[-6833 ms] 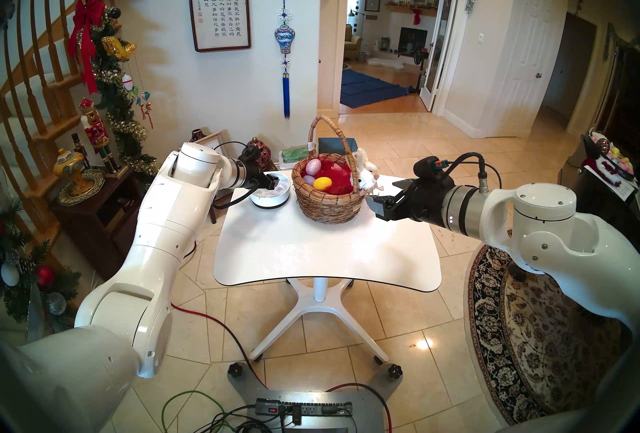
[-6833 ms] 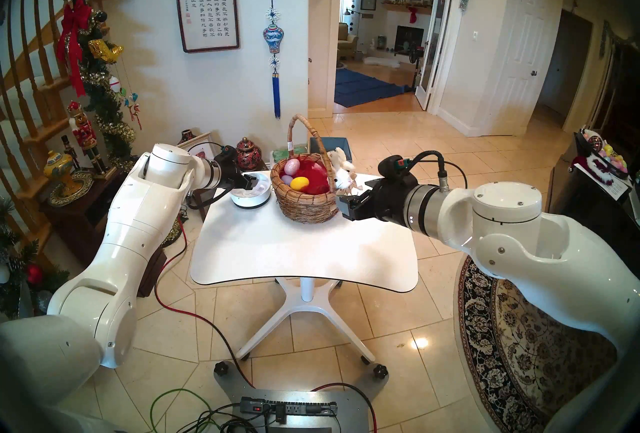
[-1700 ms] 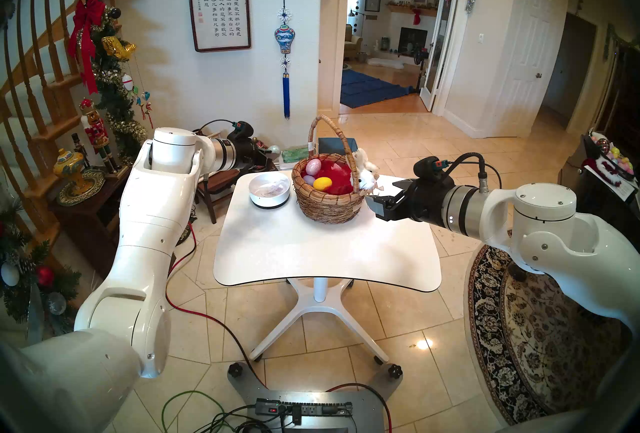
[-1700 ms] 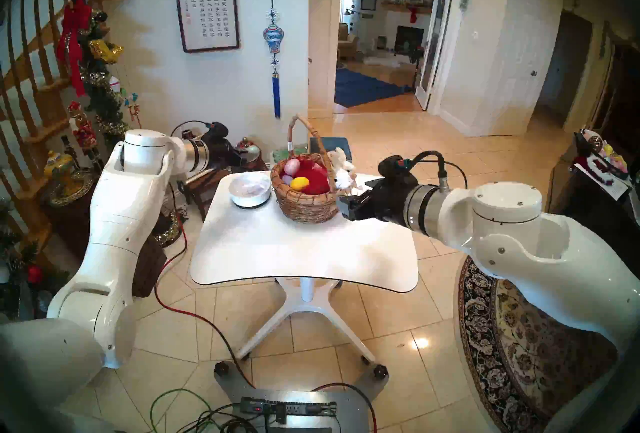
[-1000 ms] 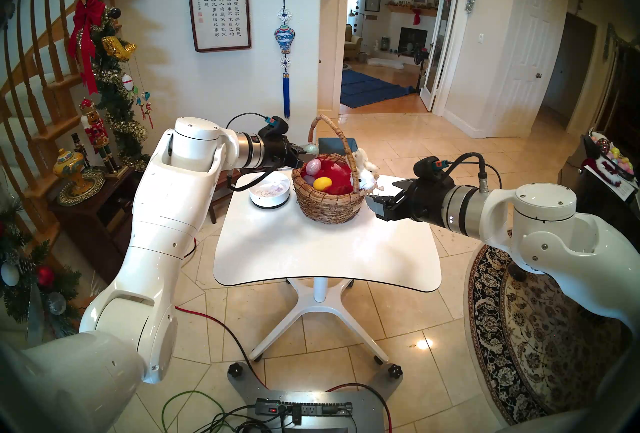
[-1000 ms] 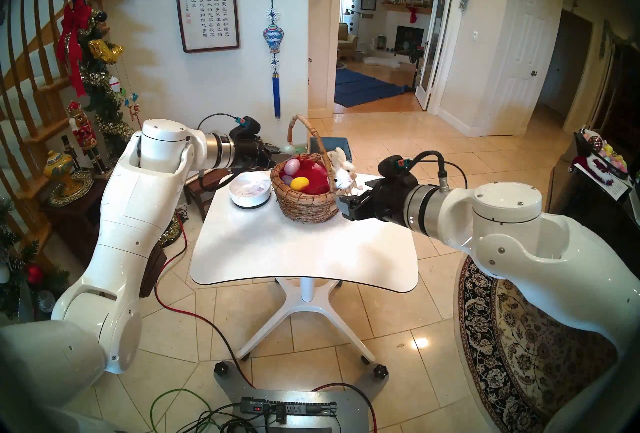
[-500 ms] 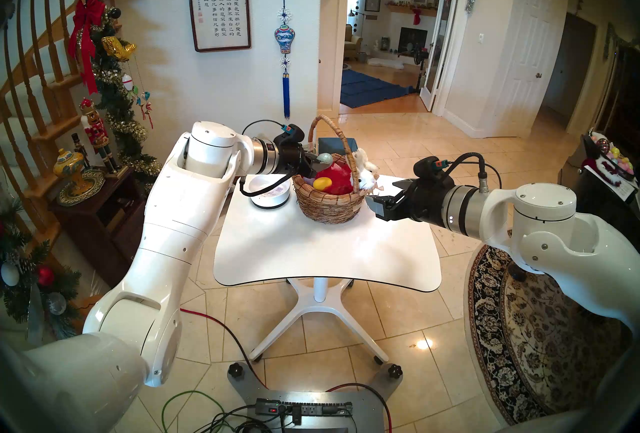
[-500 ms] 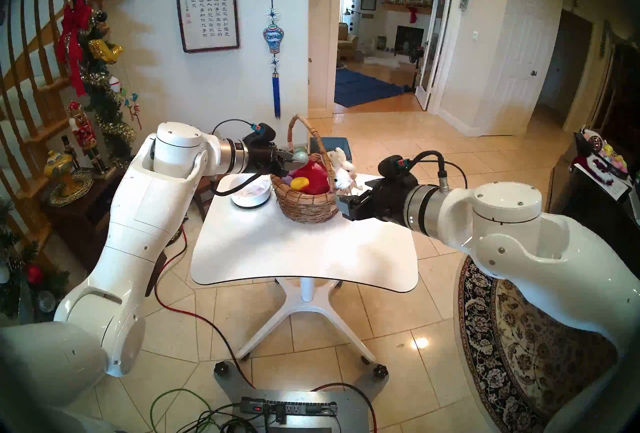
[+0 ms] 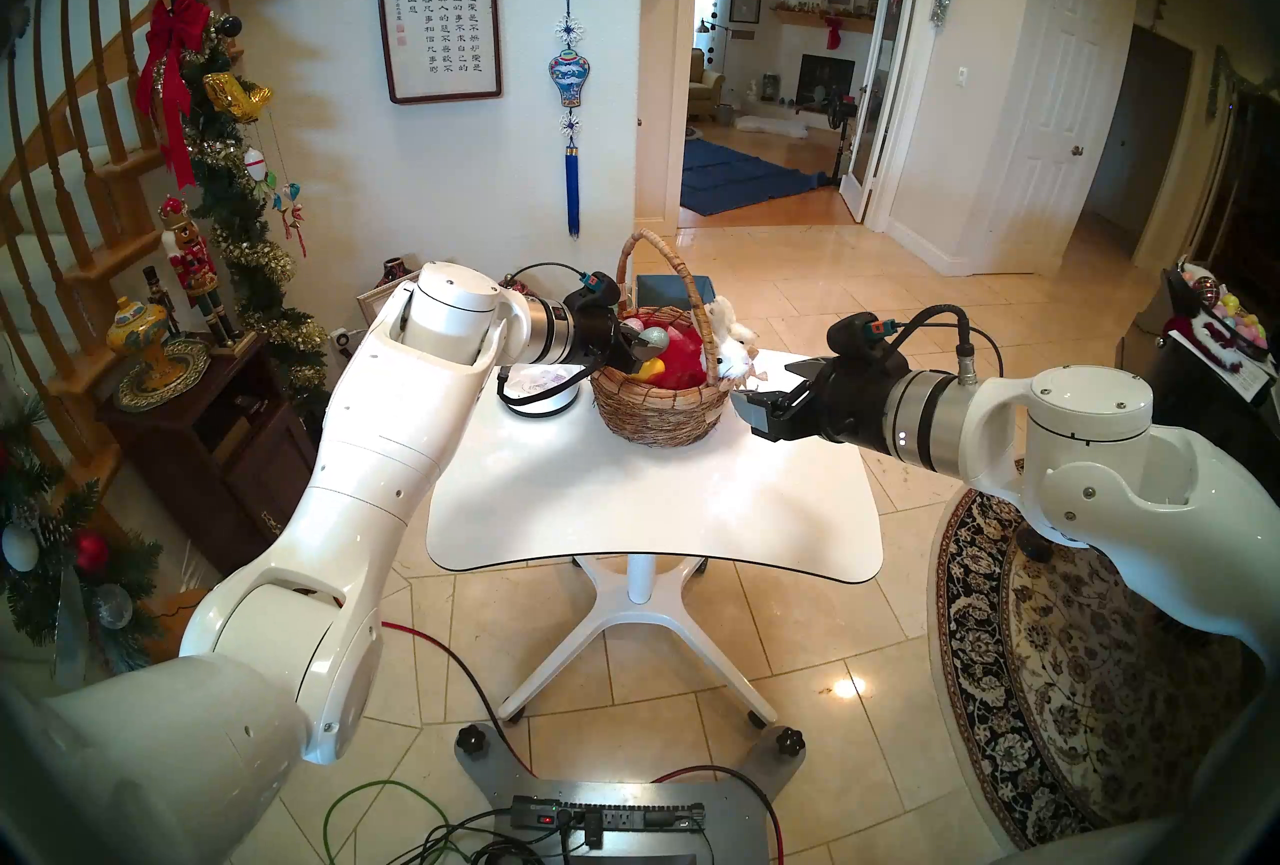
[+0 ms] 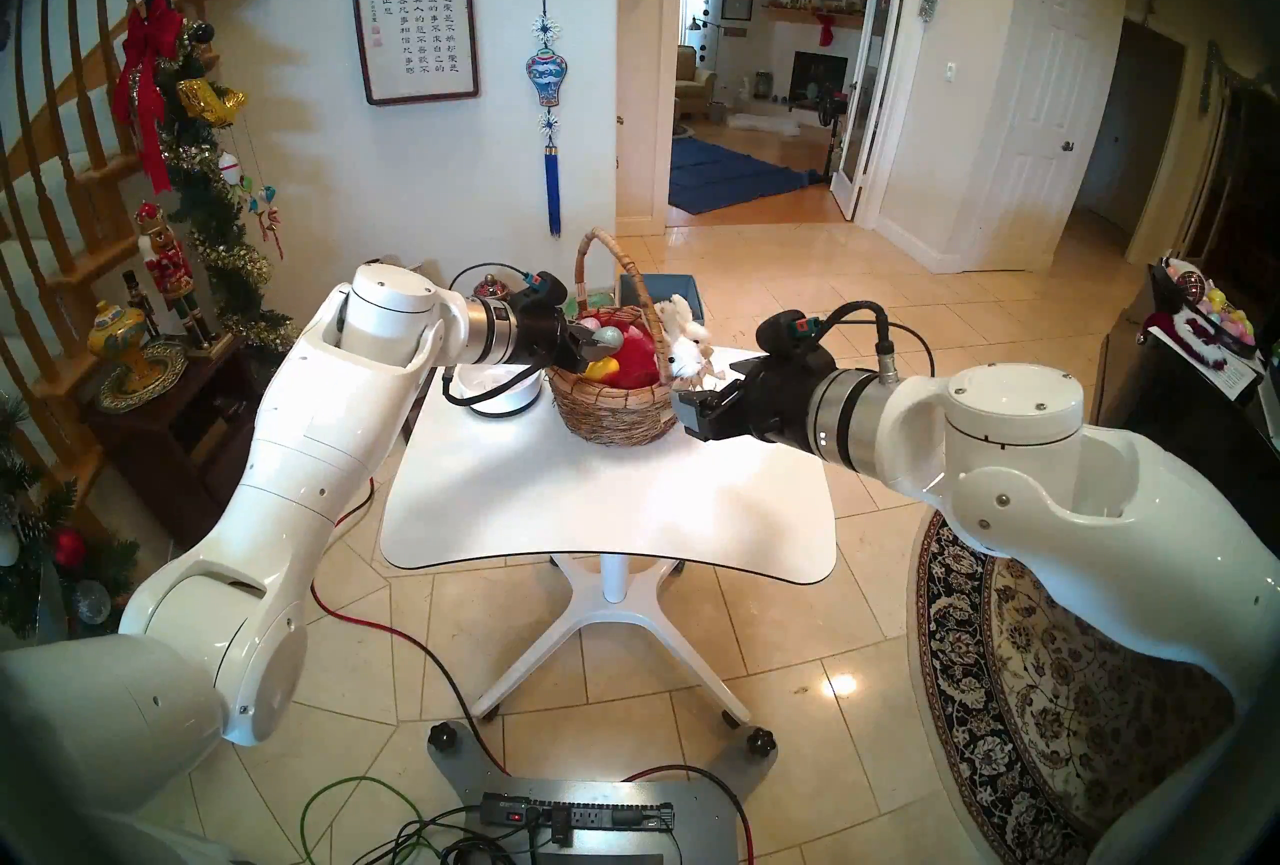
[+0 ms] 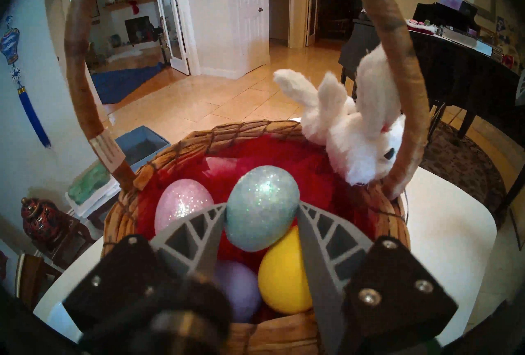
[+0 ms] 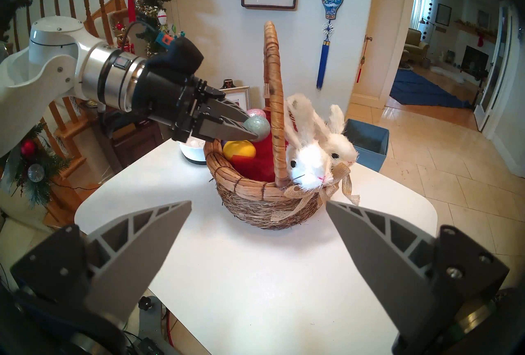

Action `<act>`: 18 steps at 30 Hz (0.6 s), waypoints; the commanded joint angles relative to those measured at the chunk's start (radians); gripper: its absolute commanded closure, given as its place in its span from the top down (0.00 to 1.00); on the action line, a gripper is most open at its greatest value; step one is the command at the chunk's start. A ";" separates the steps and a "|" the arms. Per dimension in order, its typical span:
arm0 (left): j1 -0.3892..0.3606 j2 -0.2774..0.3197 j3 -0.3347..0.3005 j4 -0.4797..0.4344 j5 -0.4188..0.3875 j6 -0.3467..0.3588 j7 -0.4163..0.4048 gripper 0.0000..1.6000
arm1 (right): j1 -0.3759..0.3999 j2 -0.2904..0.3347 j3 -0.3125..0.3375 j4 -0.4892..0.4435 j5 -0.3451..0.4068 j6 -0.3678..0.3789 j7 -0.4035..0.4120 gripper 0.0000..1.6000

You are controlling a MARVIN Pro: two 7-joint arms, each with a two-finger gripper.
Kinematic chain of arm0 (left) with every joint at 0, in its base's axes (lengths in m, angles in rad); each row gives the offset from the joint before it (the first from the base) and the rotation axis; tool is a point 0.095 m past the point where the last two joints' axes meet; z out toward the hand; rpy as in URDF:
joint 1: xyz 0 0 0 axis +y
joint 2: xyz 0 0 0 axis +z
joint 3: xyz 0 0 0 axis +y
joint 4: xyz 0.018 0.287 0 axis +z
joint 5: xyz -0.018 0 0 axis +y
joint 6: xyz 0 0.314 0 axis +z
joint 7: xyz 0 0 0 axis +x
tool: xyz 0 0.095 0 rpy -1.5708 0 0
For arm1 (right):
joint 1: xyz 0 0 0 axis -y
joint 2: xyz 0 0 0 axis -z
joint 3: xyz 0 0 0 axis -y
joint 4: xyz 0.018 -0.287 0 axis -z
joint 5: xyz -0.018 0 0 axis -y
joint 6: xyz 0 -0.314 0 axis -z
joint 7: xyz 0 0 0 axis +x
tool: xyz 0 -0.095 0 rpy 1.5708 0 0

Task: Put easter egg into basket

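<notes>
My left gripper (image 11: pixel 262 205) is opening around a pale blue-green glitter easter egg (image 11: pixel 262 205), its fingers still at the egg's sides. The egg (image 9: pixel 654 338) hangs just above the basket's red lining, under the arched handle. The brown wicker basket (image 9: pixel 651 413) stands on the white table (image 9: pixel 651 510). Inside it lie a pink glitter egg (image 11: pixel 181 206), a yellow egg (image 11: pixel 284 272) and a purple egg (image 11: pixel 235 286). White plush bunnies (image 12: pixel 306 161) sit on its right rim. My right gripper (image 9: pixel 772 392) hovers open just right of the basket, holding nothing.
A shallow white bowl (image 9: pixel 540 403) stands left of the basket, partly behind my left wrist. A blue box (image 12: pixel 369 141) sits on the floor behind the table. Dark cabinets with ornaments (image 9: pixel 159 351) line the left side. A patterned rug (image 9: pixel 1080 669) lies at the right.
My left arm has risen and moved across from the white bowl, bringing the egg to just over the eggs inside the basket. The right arm has not moved.
</notes>
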State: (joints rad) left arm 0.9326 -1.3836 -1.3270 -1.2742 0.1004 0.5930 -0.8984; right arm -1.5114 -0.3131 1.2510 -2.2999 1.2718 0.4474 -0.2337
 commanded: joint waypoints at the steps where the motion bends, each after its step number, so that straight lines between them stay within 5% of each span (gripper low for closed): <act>1: -0.045 -0.014 -0.006 -0.007 -0.013 -0.008 -0.011 0.69 | 0.010 -0.001 0.009 -0.001 -0.002 -0.003 0.000 1.00; 4: -0.045 -0.013 -0.009 -0.008 -0.015 -0.005 -0.009 0.86 | 0.010 -0.001 0.009 -0.001 -0.002 -0.003 0.000 1.00; 7: -0.043 -0.010 -0.016 -0.013 -0.018 -0.001 -0.012 0.93 | 0.010 -0.001 0.009 -0.001 -0.002 -0.003 0.000 1.00; 18: -0.009 0.010 -0.093 -0.081 -0.056 0.052 -0.026 0.92 | 0.010 -0.001 0.009 -0.001 -0.002 -0.003 0.000 1.00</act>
State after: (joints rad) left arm 0.9199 -1.3912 -1.3747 -1.2976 0.0707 0.6178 -0.9132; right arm -1.5114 -0.3130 1.2509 -2.2999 1.2718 0.4474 -0.2337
